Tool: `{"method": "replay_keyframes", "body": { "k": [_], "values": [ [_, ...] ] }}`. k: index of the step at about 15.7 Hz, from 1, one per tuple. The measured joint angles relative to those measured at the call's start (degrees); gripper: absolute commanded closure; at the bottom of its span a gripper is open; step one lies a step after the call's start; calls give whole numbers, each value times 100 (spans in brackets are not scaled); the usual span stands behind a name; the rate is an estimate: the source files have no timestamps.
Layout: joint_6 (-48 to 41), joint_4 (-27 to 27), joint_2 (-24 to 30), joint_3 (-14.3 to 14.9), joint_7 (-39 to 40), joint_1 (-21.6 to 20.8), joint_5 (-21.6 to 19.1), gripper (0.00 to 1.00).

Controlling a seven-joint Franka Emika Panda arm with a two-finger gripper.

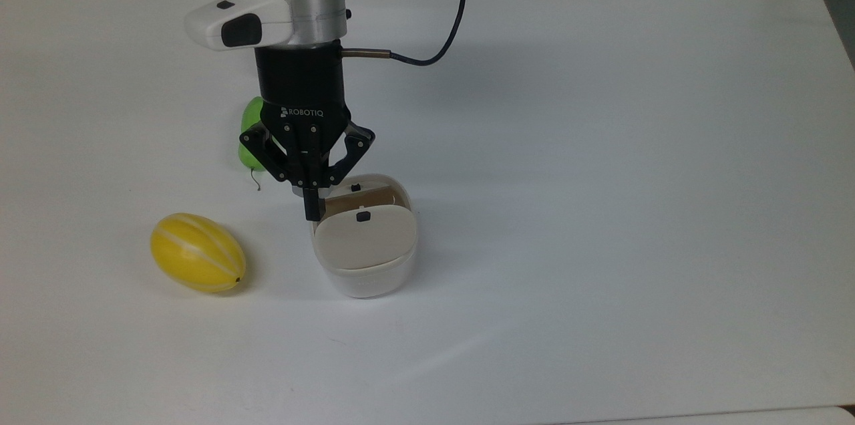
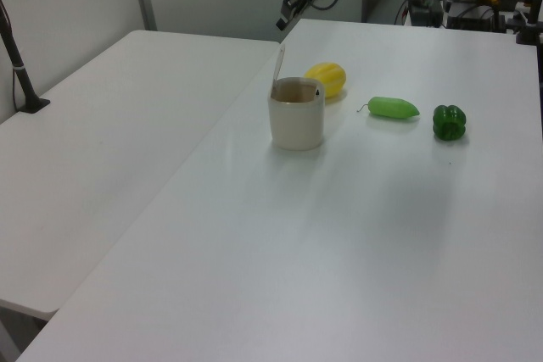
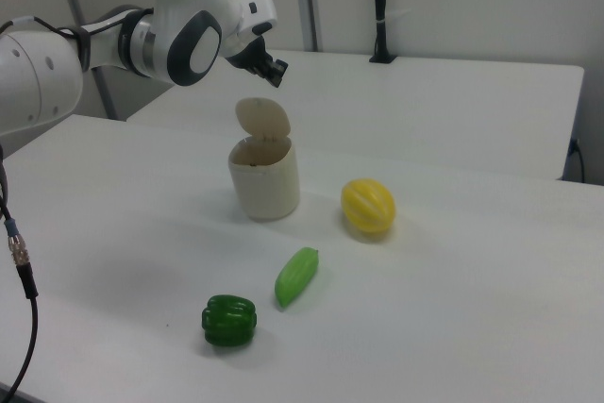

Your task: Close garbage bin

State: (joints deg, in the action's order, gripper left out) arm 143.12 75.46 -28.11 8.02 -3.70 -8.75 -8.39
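The table (image 1: 601, 144) is big and white. The bin (image 1: 364, 274) sits near its middle. The job is not done yet: the lid (image 3: 263, 119) stands straight up, so the bin is open and you can see inside. The lid needs a push down until it shuts.

The claw (image 1: 311, 211) hangs above the bin, up higher than the top of the lid, and does not touch it. Its two fingers are pressed together and hold nothing.

In the top view, a yellow melon (image 1: 197, 261) lies to the left of the bin. A green cucumber (image 3: 297, 277) and a green pepper (image 3: 228, 320) lie farther from the bin.
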Motion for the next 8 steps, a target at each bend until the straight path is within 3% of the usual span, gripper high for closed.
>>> {"method": "replay_keyframes", "body": {
  "k": [8],
  "values": [
    [-12, 2, -125, -79, 11, -8, 0, 100]
  ]
}}
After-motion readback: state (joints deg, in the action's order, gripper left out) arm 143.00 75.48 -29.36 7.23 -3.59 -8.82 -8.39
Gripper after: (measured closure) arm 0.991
